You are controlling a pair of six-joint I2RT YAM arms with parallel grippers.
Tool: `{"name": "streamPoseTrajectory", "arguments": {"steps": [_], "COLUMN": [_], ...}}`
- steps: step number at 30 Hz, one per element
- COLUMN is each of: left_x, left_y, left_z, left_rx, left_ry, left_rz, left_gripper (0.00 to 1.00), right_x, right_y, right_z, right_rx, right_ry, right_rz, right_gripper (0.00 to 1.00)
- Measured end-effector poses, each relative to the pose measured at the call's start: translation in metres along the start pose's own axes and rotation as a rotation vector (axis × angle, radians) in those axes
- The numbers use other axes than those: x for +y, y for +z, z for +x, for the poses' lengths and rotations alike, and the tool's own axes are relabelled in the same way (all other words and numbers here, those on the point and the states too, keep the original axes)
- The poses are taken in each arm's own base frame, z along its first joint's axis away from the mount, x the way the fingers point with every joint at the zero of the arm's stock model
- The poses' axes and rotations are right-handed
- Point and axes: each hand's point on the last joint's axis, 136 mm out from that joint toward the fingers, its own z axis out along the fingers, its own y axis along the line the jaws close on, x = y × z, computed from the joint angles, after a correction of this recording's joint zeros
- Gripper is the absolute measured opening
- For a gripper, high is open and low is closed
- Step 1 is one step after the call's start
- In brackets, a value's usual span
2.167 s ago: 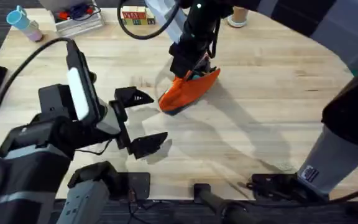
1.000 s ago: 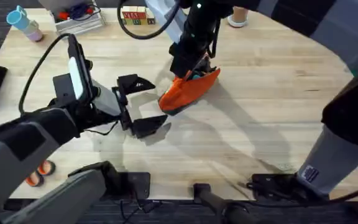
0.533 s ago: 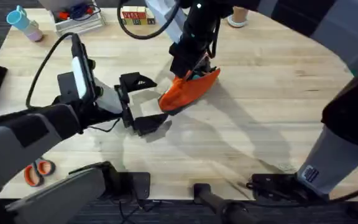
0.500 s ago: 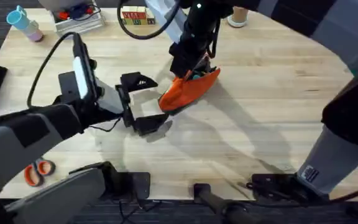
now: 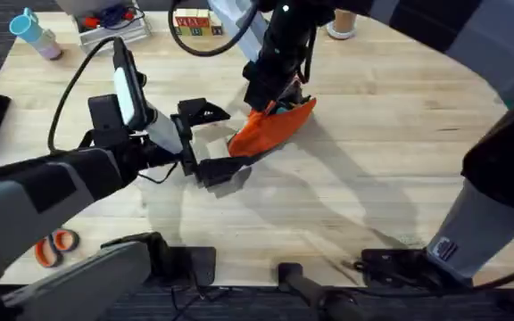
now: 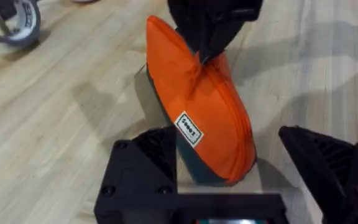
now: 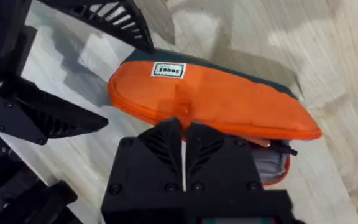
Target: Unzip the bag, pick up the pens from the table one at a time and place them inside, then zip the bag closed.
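The bag (image 5: 270,127) is lying on the table (image 5: 373,152) near its middle, its far end partly unzipped. The right gripper (image 5: 270,92) is pinching the fabric at the bag's top, fingers closed together on it. The left gripper (image 5: 205,140) is sitting at the bag's near end, jaws spread wide with the bag's tip between them, not touching. A small white label (image 6: 189,129) on the bag's side is carrying dark lettering, too small to read surely.
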Motion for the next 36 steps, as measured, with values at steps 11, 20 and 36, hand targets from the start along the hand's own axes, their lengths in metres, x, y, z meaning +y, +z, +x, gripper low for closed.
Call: {"name": "streamPoseTrajectory", "arguments": {"steps": [11,20,36], "left_x": [0.001,-0.008,-0.01], "left_y": [0.0,0.01,0.012], "left_z": [0.001,0.003,0.002], "left_rx": [0.006,0.035,0.034], "left_ry": [-0.067,-0.072,-0.07], "left_rz": [-0.005,0.029,0.041], "left_gripper": [0.993,0.993,0.716], "right_x": [0.0,0.0,0.0], "right_y": [0.0,0.0,0.0], "right_z": [0.0,0.0,0.0], "right_rx": [0.0,0.0,0.0], "right_ry": [0.0,0.0,0.0], "right_rz": [0.0,0.0,0.0], "right_gripper": [0.031,0.031,0.031]}}
